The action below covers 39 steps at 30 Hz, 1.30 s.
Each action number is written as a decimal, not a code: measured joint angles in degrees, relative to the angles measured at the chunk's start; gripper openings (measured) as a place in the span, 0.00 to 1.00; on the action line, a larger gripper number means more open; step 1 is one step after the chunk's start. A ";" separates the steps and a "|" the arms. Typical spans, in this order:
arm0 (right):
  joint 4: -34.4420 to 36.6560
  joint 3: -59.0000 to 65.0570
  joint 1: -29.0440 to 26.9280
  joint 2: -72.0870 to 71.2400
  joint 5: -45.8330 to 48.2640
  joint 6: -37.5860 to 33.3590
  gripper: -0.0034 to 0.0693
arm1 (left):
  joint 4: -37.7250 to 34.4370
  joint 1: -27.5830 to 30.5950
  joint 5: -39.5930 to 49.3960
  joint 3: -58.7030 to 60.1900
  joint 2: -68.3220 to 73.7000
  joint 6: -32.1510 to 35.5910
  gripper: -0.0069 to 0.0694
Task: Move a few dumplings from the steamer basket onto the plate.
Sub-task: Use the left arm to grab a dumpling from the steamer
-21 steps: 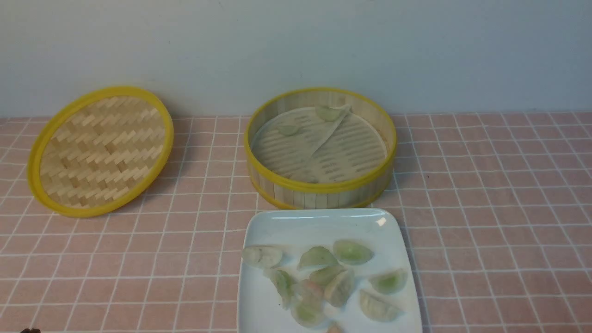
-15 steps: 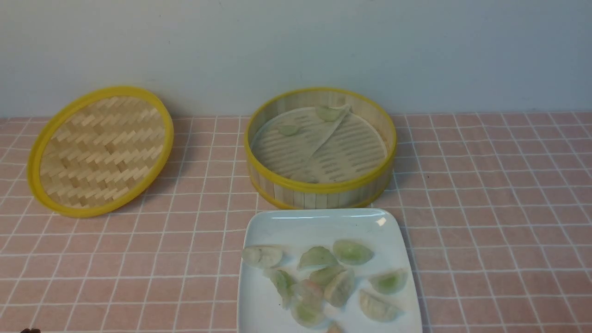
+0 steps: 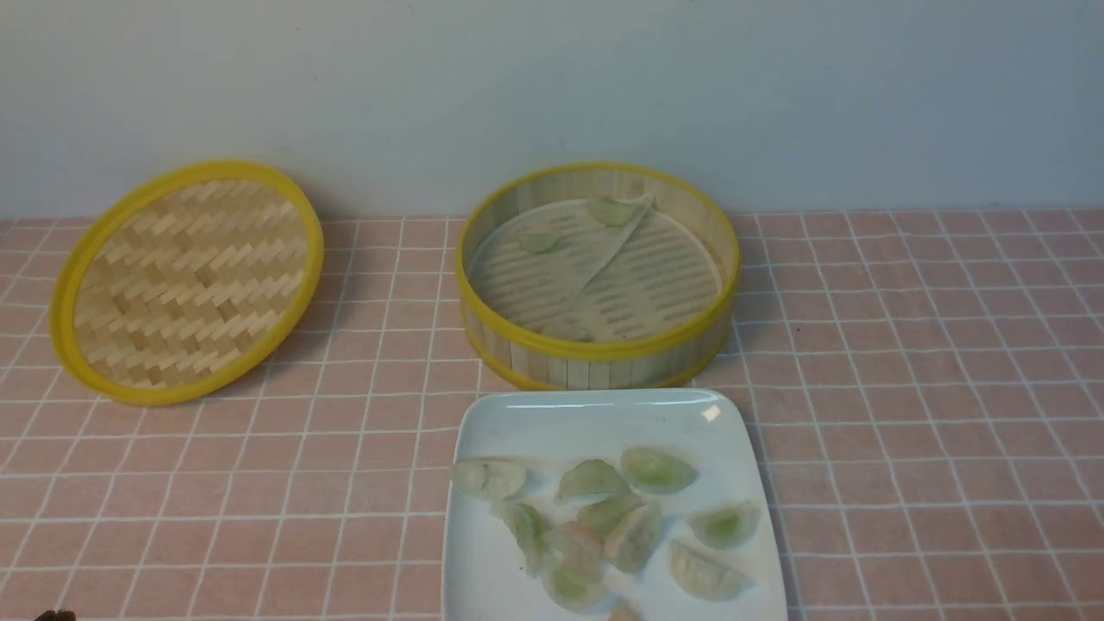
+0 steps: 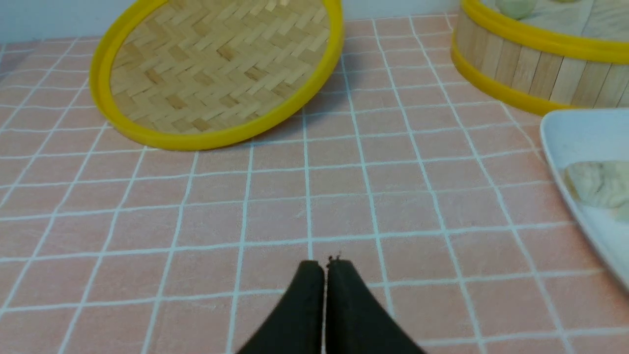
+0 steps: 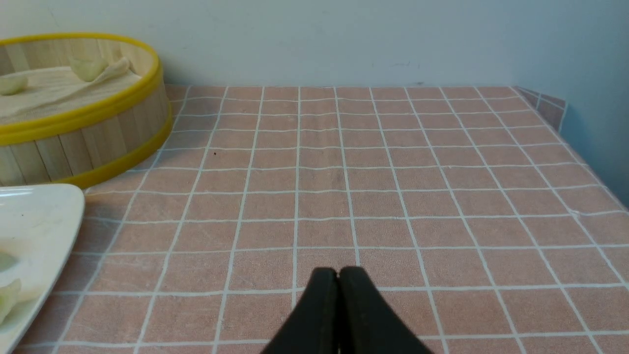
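The steamer basket (image 3: 597, 349) stands at the back middle with two dumplings (image 3: 612, 210) on its folded liner. The white plate (image 3: 595, 414) lies in front of it and holds several dumplings (image 3: 657, 470). My left gripper (image 4: 325, 263) is shut and empty over the cloth, left of the plate (image 4: 575, 137) and in front of the lid. My right gripper (image 5: 338, 270) is shut and empty over the cloth, right of the plate (image 5: 44, 206) and basket (image 5: 83, 132). Neither gripper shows in the front view, save a dark speck at the bottom left corner.
The flat woven yellow-rimmed lid (image 3: 185, 280) leans tilted at the back left; it also shows in the left wrist view (image 4: 216, 73). A pink checked cloth (image 3: 931, 388) covers the table. A pale wall runs along the back, and the table's right edge (image 5: 589, 162) meets a side wall.
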 joint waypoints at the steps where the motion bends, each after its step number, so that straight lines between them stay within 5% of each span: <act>1: 0.00 0.00 0.00 0.00 0.00 0.00 0.03 | -1.21 0.00 -1.24 0.00 0.00 -0.43 0.08; 8: 0.00 0.00 0.00 0.00 0.00 0.00 0.03 | -25.21 0.00 -31.81 0.00 0.00 -8.85 0.08; 13: 0.00 0.00 0.00 0.00 0.00 0.00 0.03 | -25.74 -0.46 -41.87 -7.64 2.17 -13.19 0.08; 15: 0.00 0.00 0.00 0.00 0.00 0.00 0.03 | -22.27 -0.97 -39.25 -11.46 4.90 -13.48 0.08; 18: 0.00 0.00 -0.02 0.00 0.00 0.00 0.03 | -9.93 -1.98 -21.19 -28.54 18.05 -14.24 0.08; 24: 0.00 0.00 -0.02 0.00 0.00 0.00 0.03 | -2.49 -2.37 11.63 -52.41 45.42 -10.38 0.08; 29: 0.00 0.00 -0.02 0.00 0.00 -0.02 0.03 | -4.18 -2.37 26.98 -66.45 66.16 4.46 0.08; 32: -0.06 0.00 -0.02 0.00 0.00 -0.02 0.03 | -11.18 -2.37 32.19 -73.06 77.04 10.46 0.08; 39: 1.44 0.28 -0.07 0.00 -2.46 0.97 0.03 | -20.34 -6.32 33.23 -85.31 92.57 21.89 0.08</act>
